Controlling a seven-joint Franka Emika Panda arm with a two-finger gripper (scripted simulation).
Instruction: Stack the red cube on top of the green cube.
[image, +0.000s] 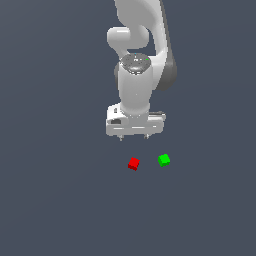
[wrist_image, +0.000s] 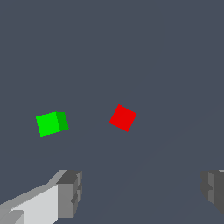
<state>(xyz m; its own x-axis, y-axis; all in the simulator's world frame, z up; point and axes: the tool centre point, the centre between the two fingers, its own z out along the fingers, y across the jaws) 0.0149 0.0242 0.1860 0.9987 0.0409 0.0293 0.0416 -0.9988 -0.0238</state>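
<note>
The red cube (image: 133, 163) lies on the dark grey floor, turned a little askew. The green cube (image: 164, 160) lies apart from it, toward the exterior view's right. My gripper (image: 134, 137) hangs above the floor, over and slightly behind the red cube, touching neither cube. Its two fingers are spread wide and hold nothing. In the wrist view the red cube (wrist_image: 123, 117) and the green cube (wrist_image: 52, 123) both show beyond the two grey fingertips (wrist_image: 70, 192), with the gripper (wrist_image: 142, 192) open around empty space.
The white arm (image: 140, 55) rises behind the gripper toward the top of the exterior view. The floor (image: 60, 200) is a plain dark grey surface with no other objects in view.
</note>
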